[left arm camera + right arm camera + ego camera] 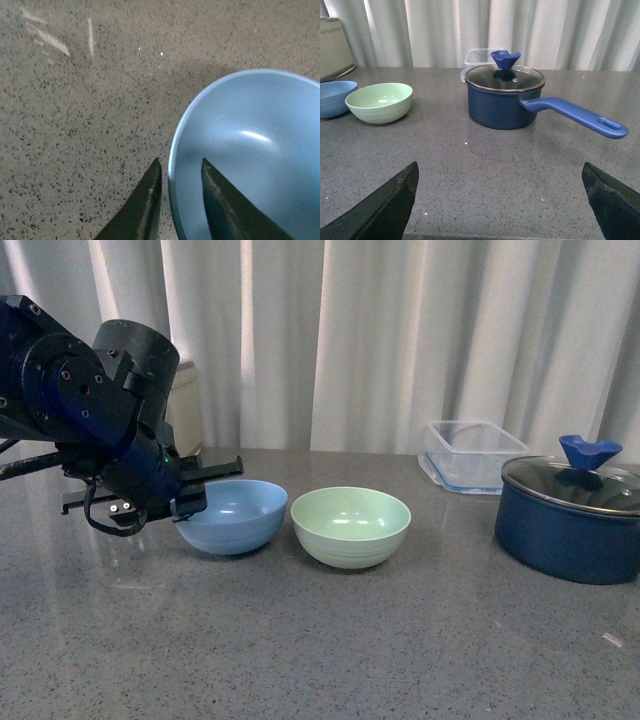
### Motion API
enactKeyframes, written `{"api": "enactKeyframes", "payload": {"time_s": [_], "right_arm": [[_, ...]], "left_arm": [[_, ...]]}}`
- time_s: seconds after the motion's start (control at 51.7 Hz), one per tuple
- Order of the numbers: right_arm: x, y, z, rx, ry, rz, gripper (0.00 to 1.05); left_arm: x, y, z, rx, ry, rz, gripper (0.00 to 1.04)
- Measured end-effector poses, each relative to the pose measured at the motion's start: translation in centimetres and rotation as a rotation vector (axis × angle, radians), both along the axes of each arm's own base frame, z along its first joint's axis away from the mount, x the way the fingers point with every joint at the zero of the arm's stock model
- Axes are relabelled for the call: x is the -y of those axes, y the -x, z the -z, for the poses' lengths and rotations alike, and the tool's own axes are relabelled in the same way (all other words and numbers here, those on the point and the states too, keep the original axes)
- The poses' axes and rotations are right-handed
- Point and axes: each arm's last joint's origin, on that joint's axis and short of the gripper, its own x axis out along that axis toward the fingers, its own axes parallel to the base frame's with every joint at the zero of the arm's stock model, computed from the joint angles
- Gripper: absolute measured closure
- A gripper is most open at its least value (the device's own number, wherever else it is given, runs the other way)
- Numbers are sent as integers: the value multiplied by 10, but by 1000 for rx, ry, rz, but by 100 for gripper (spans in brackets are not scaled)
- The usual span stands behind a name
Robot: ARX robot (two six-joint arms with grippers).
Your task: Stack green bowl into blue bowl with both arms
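Front view: the left gripper [216, 482] is at the blue bowl's [236, 516] left rim, and the green bowl [351, 528] stands just right of the blue bowl. Left wrist view: its fingers [147, 206] straddle that rim at a narrow gap, one inside and one outside, not clamped. Right wrist view: the right gripper [500, 167] is spread wide and empty, well away from the blue bowl.

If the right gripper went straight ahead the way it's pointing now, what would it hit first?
Probably the dark blue pot, dead ahead of the open right gripper; only bare table lies between, though depth is unclear.
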Motion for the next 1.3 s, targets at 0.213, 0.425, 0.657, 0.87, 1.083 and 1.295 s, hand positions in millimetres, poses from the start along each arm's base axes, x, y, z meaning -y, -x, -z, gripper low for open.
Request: {"api": "enactKeyframes", "payload": {"time_s": [0.213,0.425,0.657,0.87,1.083,1.295], "right_arm": [[0,0,0,0,0,0,10],[0,0,0,0,0,0,10],[0,0,0,0,0,0,10],[0,0,0,0,0,0,10],[0,0,0,0,0,0,10],[0,0,0,0,0,0,10]], "left_arm": [[-8,23,-60,161,-10,-21,37],[-13,77,-87,283,-73,-13,7],[-5,173,-60,277,-143,76,7],[-7,197,-41,232,-161,96,7],[-13,208,-30,469,-167,160,26],[-39,255,-9,576,-192,140,73]]}}
